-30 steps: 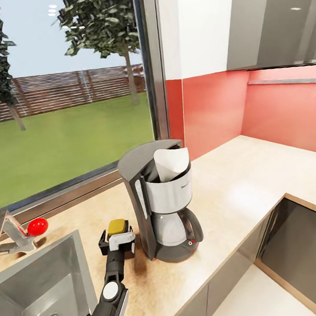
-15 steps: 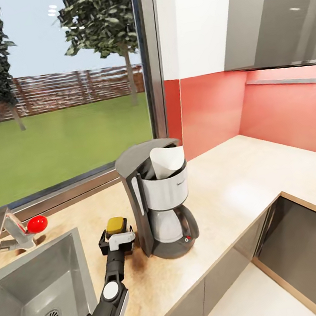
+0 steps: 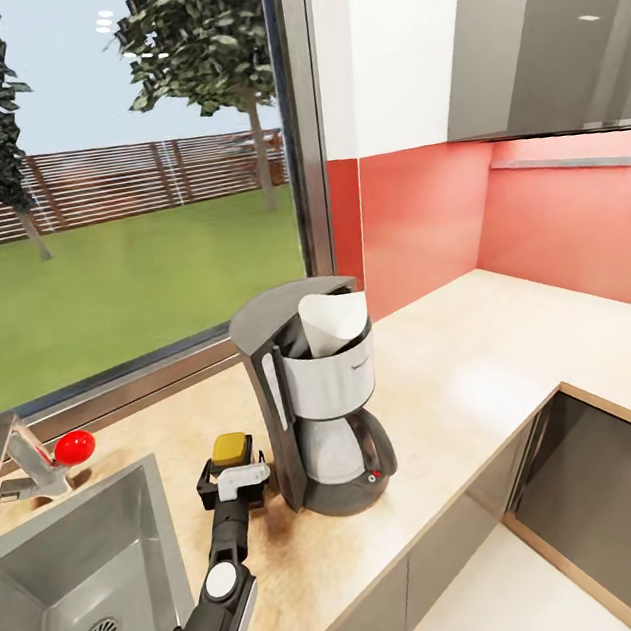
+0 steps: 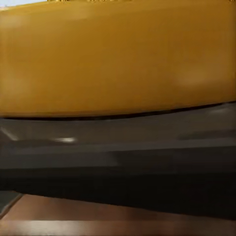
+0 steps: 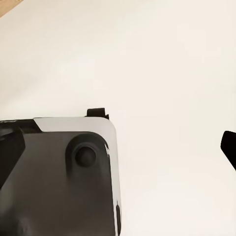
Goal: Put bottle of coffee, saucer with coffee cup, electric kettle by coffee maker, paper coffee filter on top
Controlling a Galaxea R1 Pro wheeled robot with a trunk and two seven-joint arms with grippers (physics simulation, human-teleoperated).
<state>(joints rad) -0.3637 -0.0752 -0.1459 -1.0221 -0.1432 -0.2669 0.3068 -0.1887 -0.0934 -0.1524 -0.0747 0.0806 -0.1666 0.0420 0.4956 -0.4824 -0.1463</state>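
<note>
The coffee maker [image 3: 316, 401] stands near the front edge of the countertop [image 3: 484, 361], with the paper coffee filter [image 3: 334, 321] in its top. Just beside it, toward the sink [image 3: 53, 587], the left gripper [image 3: 233, 472] seems clamped on the bottle of coffee [image 3: 230, 449]. I cannot tell the right gripper's jaws.

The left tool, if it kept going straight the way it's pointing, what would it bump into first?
The left tool already grips the bottle of coffee, so that fills its path. Straight beyond lies bare countertop, then probably the window sill. The coffee maker stands just beside that line, though depth is hard to judge.
</note>
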